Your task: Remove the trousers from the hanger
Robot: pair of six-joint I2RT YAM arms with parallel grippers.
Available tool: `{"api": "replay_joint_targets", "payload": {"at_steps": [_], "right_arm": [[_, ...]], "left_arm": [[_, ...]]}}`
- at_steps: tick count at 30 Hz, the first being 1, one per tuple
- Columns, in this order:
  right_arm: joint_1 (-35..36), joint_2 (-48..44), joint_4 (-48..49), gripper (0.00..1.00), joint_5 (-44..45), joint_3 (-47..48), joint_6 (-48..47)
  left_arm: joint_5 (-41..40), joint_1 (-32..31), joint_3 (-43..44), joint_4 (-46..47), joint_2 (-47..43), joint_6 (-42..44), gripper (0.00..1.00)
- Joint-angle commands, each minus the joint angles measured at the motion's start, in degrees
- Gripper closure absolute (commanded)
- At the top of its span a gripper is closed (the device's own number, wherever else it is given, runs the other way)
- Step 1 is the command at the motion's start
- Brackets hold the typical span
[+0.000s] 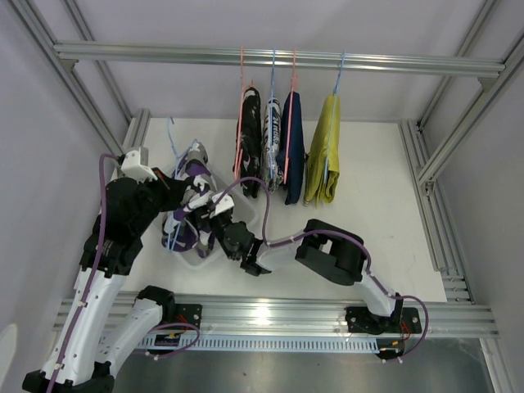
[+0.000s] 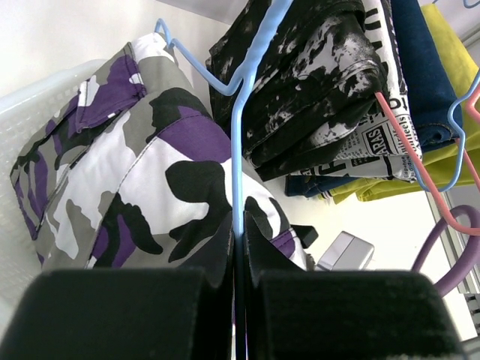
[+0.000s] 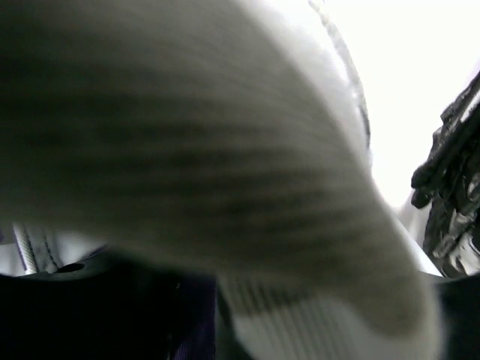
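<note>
Blue wire hanger (image 2: pixel 238 150), thin and bent, clenched in the left claw (image 2: pixel 238 240); just beyond it we see soft purple camouflage trousers (image 2: pixel 150 172) in a white ribbed basket (image 2: pixel 22 105). Right claw (image 1: pixel 209 211): we cannot tell its grip.

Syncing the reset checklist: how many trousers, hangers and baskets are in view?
Trousers: 5 (purple camo, black speckled, white print, navy, yellow)
Hangers: 5 (3 blue, 2 pink)
Basket: 1
Total: 11

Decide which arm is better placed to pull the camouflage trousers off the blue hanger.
Probably the right. The left gripper is shut on the blue hanger, steadying it; the right gripper sits beside the camouflage trousers.
</note>
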Motion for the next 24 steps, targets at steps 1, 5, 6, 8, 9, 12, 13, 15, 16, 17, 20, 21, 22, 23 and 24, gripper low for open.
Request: {"api": "replay_joint_targets", "payload": {"at_steps": [1, 5, 6, 8, 9, 12, 13, 15, 16, 17, 20, 21, 22, 23, 24], "right_arm": [[0.1, 2.9, 7.7, 0.38, 3.6, 3.1, -1.2], [-0.2, 4.8, 9.2, 0.54, 4.6, 4.8, -1.9], [-0.2, 5.1, 8.9, 0.62, 4.5, 5.2, -2.0], [-0.5, 5.2, 8.5, 0.69, 4.7, 5.6, -2.0], [-0.6, 5.1, 8.3, 0.8, 4.8, 5.6, -2.0], [-0.8, 4.4, 7.7, 0.92, 4.6, 5.1, -2.2], [-0.8, 3.7, 7.5, 0.96, 4.0, 4.7, -2.2], [-1.2, 2.7, 4.8, 1.0, 3.5, 4.0, -1.6], [-1.2, 1.3, 3.9, 1.0, 3.2, 3.8, -1.2], [-1.3, 0.6, 2.7, 1.0, 2.8, 3.3, -1.0], [-1.2, -3.0, 0.2, 1.0, 1.3, 1.7, -0.8], [-1.1, -4.1, -0.7, 1.0, 0.7, 1.0, -0.8], [-1.1, -5.3, -1.8, 1.0, 0.6, 0.9, -0.8], [-0.9, -8.0, -4.0, 1.0, 0.5, 0.7, -0.9], [-0.8, -9.4, -5.0, 1.0, 0.0, 0.3, -1.2]], "left_arm": [[1.7, 0.1, 1.3, 6.0, -1.1, -0.5, 0.99], [1.7, 0.1, 1.4, 6.0, -1.0, -0.6, 0.99], [1.8, 0.1, 1.3, 6.0, -1.0, -0.5, 1.0], [1.8, 0.2, 1.3, 6.0, -1.0, -0.5, 0.99], [1.8, 0.2, 1.3, 6.0, -1.0, -0.5, 0.99], [1.8, 0.2, 1.3, 5.9, -0.9, -0.6, 0.99], [1.8, 0.3, 1.3, 5.9, -0.9, -0.5, 0.99], [1.9, 0.4, 1.3, 5.9, -1.0, -0.5, 0.99], [2.0, 0.5, 1.4, 6.0, -1.0, -0.5, 0.99], [2.0, 0.6, 1.4, 6.0, -1.0, -0.5, 0.99], [1.7, 0.7, 1.3, 6.0, -0.9, -0.5, 1.0], [1.7, 0.8, 1.4, 5.8, -0.7, -0.6, 0.99], [1.7, 0.8, 1.4, 5.7, -0.6, -0.7, 0.99], [1.6, 0.9, 1.5, 5.6, -0.4, -0.6, 0.99], [1.6, 0.9, 1.6, 5.4, -0.4, -0.7, 0.99]]}}
